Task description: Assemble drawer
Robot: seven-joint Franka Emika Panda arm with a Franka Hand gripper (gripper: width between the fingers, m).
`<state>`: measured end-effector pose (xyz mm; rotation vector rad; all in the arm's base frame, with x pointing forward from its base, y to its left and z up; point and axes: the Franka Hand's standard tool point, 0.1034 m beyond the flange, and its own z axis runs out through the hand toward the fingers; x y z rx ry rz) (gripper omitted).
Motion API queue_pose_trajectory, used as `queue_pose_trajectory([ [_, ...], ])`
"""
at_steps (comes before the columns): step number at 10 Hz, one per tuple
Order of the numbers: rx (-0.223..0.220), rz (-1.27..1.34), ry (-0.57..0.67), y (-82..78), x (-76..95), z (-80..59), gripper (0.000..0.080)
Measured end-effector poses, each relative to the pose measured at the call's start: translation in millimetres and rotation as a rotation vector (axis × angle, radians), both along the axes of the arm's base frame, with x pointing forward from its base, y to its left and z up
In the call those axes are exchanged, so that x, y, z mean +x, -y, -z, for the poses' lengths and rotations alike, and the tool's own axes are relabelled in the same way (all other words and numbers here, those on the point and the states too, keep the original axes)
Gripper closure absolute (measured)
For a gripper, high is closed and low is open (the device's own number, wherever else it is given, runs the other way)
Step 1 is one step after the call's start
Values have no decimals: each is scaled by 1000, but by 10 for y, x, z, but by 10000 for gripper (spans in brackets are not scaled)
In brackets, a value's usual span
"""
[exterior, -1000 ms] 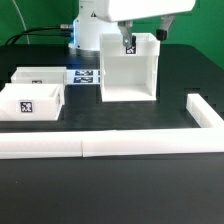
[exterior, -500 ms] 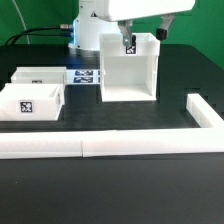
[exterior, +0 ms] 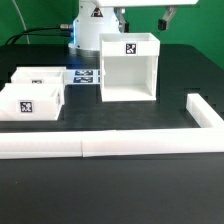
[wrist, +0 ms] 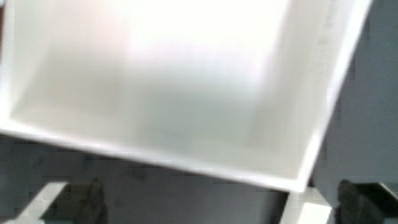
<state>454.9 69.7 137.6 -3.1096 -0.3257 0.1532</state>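
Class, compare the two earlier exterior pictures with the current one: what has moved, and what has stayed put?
The end effector has moved nearly level above the drawer shell, closer to the upper edge of the exterior view, uncovering the shell's tag. In the wrist view its fingers stand apart, holding nothing. The shell, the two trays, the marker board and the border wall have not shifted.

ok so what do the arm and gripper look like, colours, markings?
The arm is smooth white casing with a blue glow low on one side. The gripper has blocky fingers, one dark, one paler grey in the wrist view. A small triangular marking can be made out on the arm's base.
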Motion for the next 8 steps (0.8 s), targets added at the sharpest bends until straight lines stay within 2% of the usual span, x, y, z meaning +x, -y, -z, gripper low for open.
queue_pose_trajectory([
  [5, 1, 35, 6, -18, -10, 18, 150],
  [8, 30, 173, 27, -169, -374, 160, 150],
])
